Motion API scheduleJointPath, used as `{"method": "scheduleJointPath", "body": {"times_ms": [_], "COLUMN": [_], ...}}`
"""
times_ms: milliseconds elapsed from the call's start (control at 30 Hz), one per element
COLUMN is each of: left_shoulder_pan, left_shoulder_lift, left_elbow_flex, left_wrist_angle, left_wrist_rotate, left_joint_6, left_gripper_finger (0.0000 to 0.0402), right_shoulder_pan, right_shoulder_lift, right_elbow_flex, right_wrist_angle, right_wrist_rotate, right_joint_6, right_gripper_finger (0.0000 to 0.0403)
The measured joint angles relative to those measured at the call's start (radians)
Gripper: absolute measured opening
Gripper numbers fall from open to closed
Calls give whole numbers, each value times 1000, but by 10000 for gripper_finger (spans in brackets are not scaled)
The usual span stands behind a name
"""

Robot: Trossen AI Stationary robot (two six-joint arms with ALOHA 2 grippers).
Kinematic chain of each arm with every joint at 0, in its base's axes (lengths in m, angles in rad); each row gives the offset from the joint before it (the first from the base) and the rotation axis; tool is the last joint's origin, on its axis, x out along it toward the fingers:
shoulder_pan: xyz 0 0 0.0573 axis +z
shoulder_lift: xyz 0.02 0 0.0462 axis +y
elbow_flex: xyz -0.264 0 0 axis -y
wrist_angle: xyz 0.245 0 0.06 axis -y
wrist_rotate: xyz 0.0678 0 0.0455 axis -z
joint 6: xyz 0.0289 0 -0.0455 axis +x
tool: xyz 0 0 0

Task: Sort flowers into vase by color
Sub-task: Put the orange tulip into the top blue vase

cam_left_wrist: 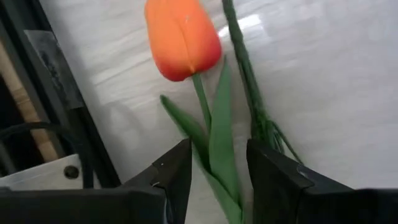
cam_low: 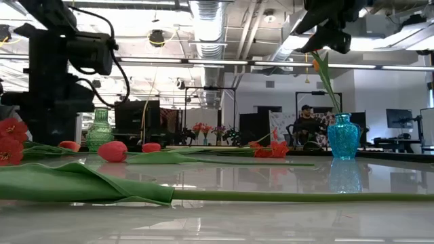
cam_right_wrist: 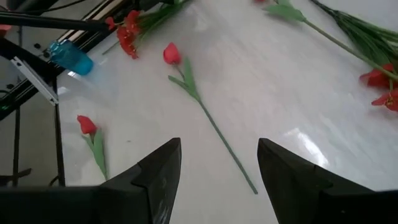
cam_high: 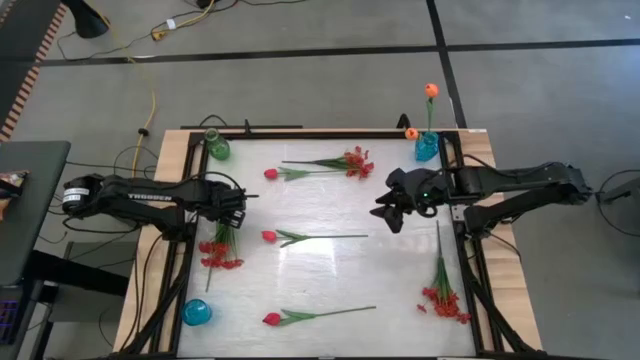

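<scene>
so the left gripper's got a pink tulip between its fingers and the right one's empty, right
Not quite: the tulip between the left gripper's fingers is orange, not pink, as the left wrist view shows. The right gripper is indeed open and empty.

2 matte black jointed arms with black cables; the left arm (cam_high: pixel 150 197) carries white lettering and a white-ringed base joint, the right arm (cam_high: pixel 510 183) small green lights.

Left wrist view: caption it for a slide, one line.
Left tool straddling the green stem of an orange artificial tulip above the glossy white table, beside another thin green flower stem.
</scene>
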Motion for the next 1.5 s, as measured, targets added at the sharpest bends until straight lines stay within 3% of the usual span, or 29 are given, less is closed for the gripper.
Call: {"method": "scheduleJointPath", "body": {"times_ms": [433, 800, 1100, 1300, 1500], "left_shoulder_pan": [0, 0, 0, 0, 0], "left_shoulder_lift": [-2, -11, -53, -61, -61], "left_elbow_flex": [-78, -62, 135, 328, 512], "left_wrist_angle": [95, 108, 93, 100, 117], "left_wrist_rotate": [-12, -37, -202, -365, -447], "left_joint_6": [19, 69, 186, 349, 515], "left_gripper_finger": [135, 7, 3, 4, 4], "right_shoulder_pan": [-6, -6, -6, -6, -6], "right_shoulder_lift": [10, 10, 8, 8, 8], "right_elbow_flex": [0, 0, 0, 0, 0], "right_wrist_angle": [73, 68, 68, 68, 69], "right_wrist_rotate": [0, 0, -2, -8, -8], "right_joint_6": [12, 12, 12, 12, 24], "right_gripper_finger": [240, 240, 240, 240, 240]}}
